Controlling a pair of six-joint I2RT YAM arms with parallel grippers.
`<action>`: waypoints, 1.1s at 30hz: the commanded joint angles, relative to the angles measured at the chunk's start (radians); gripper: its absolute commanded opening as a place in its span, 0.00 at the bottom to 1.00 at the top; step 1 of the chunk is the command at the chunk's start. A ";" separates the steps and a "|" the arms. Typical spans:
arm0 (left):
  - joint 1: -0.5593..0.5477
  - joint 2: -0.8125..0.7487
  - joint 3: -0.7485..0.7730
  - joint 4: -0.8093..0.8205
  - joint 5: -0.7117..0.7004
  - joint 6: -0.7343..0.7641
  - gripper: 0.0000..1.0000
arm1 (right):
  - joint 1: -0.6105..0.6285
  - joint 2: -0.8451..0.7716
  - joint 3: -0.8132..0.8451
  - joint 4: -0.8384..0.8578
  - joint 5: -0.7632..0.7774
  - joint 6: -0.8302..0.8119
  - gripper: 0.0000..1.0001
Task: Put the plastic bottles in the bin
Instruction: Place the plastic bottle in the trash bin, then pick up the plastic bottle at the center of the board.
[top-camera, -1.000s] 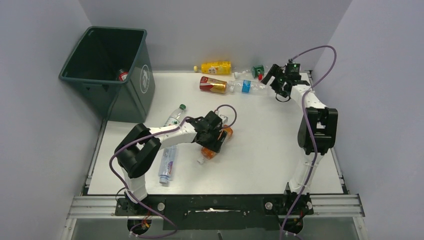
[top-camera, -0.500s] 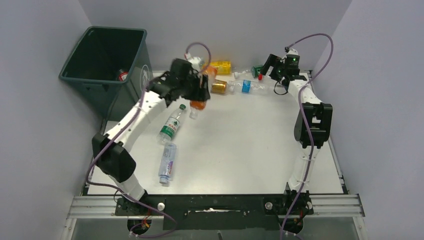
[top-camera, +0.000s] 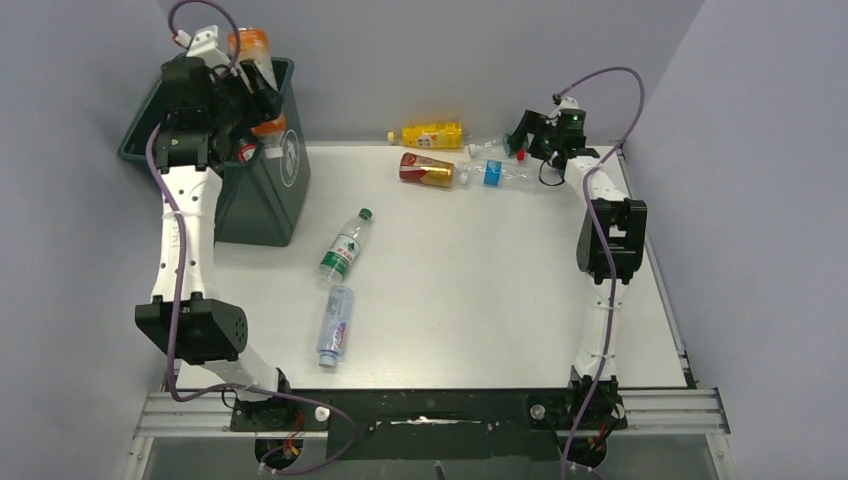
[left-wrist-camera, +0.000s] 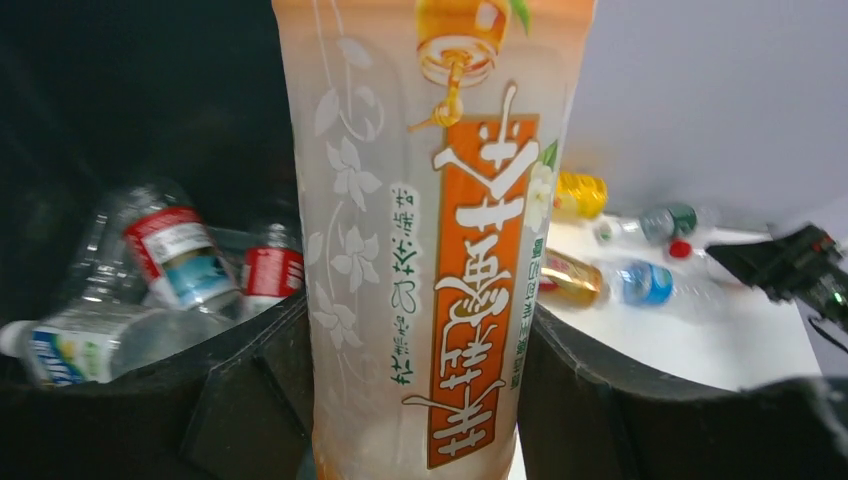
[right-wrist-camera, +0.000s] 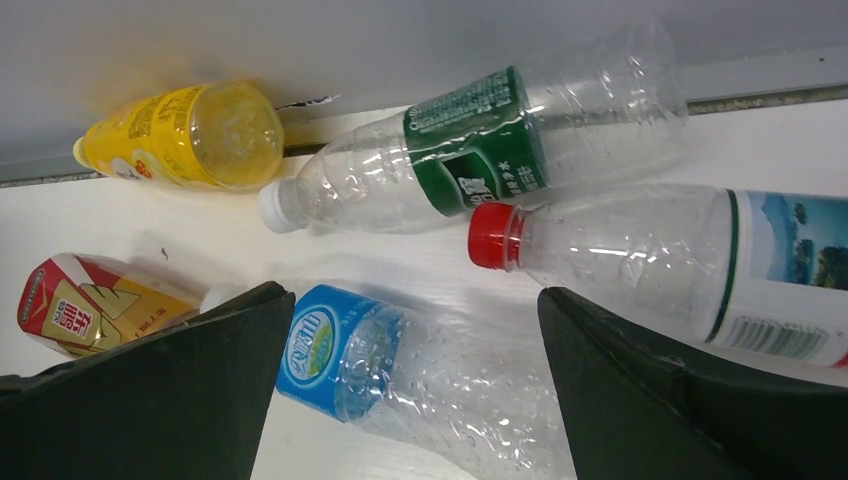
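Observation:
My left gripper (top-camera: 245, 97) is shut on an orange-labelled bottle (top-camera: 253, 55), held upright over the open top of the dark green bin (top-camera: 262, 190). In the left wrist view the bottle (left-wrist-camera: 430, 250) fills the gap between the jaws, with several bottles (left-wrist-camera: 165, 255) lying in the bin below. My right gripper (top-camera: 522, 135) stands open at the back of the table. Its jaws straddle a clear blue-labelled bottle (right-wrist-camera: 400, 370) without touching it. Near it lie a green-labelled bottle (right-wrist-camera: 470, 150), a red-capped bottle (right-wrist-camera: 650, 260), a yellow bottle (right-wrist-camera: 185, 135) and a red-gold bottle (right-wrist-camera: 90, 305).
A green-capped clear bottle (top-camera: 345, 245) and a blue-labelled clear bottle (top-camera: 335, 325) lie left of the table's middle. The back wall runs just behind the cluster of bottles. The bin stands off the table's far left corner.
My left arm lifted the orange bottle from the table's middle and swung it back left to over the bin. The right gripper edged left along the back bottles, still open.

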 joint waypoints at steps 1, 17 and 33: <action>0.101 0.029 0.077 0.145 0.041 0.004 0.59 | 0.027 0.016 0.078 0.034 -0.017 -0.023 0.99; 0.250 0.240 0.244 0.110 0.019 0.014 0.68 | 0.041 0.003 -0.028 0.040 -0.010 -0.059 0.98; 0.243 0.126 0.154 0.048 0.021 -0.068 0.84 | 0.095 -0.153 -0.286 0.114 0.002 -0.087 0.96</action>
